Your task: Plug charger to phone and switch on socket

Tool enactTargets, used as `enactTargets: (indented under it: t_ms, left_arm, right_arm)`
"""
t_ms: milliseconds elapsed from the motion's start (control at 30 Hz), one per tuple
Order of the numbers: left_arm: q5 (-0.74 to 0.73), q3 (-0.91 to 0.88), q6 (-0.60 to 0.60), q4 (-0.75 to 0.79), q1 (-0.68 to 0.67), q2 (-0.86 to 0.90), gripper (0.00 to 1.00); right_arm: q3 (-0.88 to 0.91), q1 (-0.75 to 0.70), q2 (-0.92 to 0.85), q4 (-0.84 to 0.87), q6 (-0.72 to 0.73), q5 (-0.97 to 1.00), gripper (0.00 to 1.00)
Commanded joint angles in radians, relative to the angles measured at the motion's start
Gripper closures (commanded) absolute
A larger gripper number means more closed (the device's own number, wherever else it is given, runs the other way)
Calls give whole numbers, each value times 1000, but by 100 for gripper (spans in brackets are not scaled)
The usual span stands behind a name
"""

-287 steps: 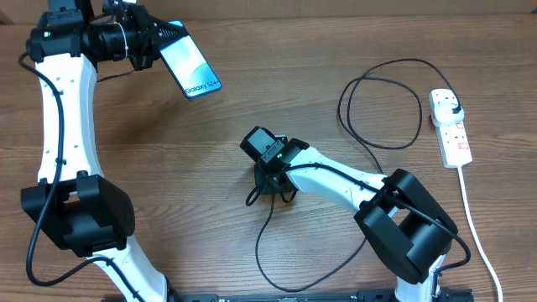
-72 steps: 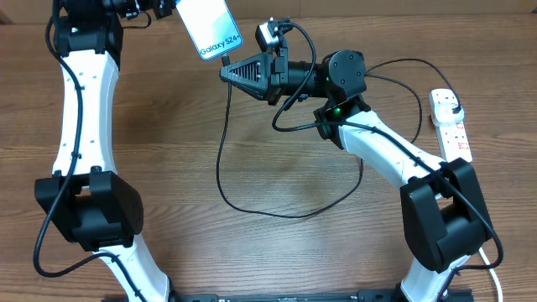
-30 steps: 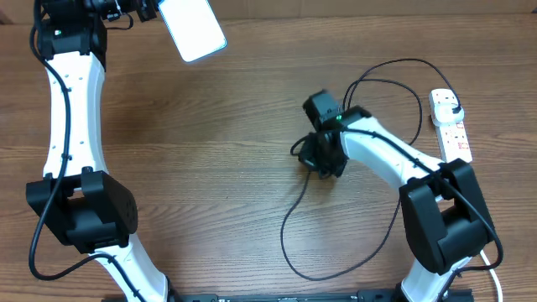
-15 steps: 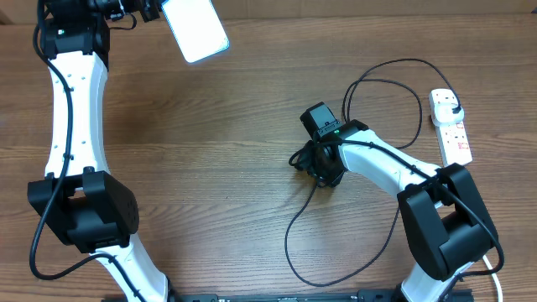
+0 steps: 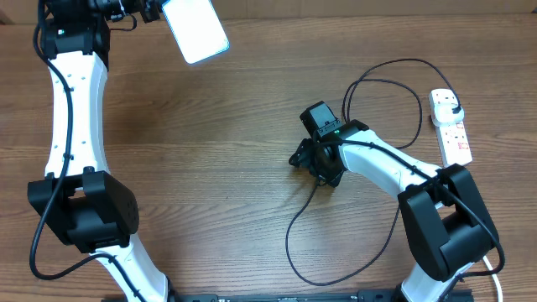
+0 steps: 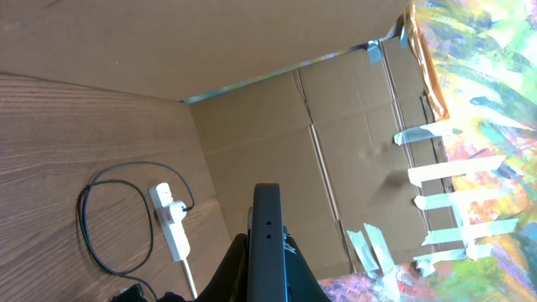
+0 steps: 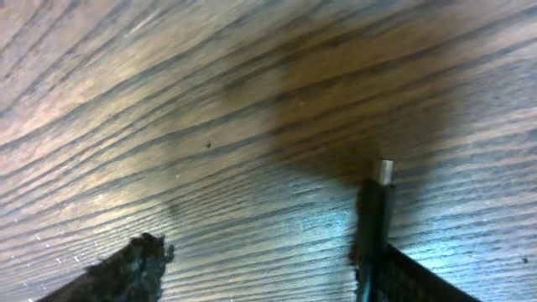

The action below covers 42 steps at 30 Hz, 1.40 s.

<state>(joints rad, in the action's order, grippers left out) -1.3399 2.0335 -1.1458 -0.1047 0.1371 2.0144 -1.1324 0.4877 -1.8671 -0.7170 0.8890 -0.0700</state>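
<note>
High at the table's far left, my left gripper is shut on the phone, whose screen glows bright. In the left wrist view the phone's dark edge stands clamped between the fingers. My right gripper is down at mid-table, open. The right wrist view shows the charger's connector tip lying on the wood just inside the right finger, with the left finger far from it. The black charger cable loops over the table to its plug in the white socket.
The socket's white cord runs down the right edge of the table. A cardboard wall stands behind the table, with the socket and cable loop visible below it in the left wrist view.
My right gripper has opened over the last second and the connector tip now lies loose on the wood. The left arm and phone have risen over the last ten seconds.
</note>
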Motion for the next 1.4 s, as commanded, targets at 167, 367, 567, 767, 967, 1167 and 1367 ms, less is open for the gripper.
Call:
enactTargets:
  t_ms: [167,367,567,767,967,1167,1367]
  left_arm:
    - [-23,10,17,4,-7,-16,96]
    - [-25,10,16,4,-7,-16,96]
    - [-26,9,17,4,-7,-16,96]
    - [-26,10,17,3,-7,-16,96]
    - [-25,9,17,4,-7,-16,96]
    - [-25,10,17,4,-7,-16,96]
    - [-25,9,17,4,-7,-16,96]
  right_arm:
    - [34,0,-27,-6,1,47,11]
    - [34,0,-27,-5,1,47,17]
    - [34,0,-27,-5,1,48,12]
    - [34,0,-27,-6,1,69,9]
    - [34,0,-27,-5,1,70,9]
    - [34,0,-27,-3,1,69,19]
    - [34,0,-27,2,1,69,72]
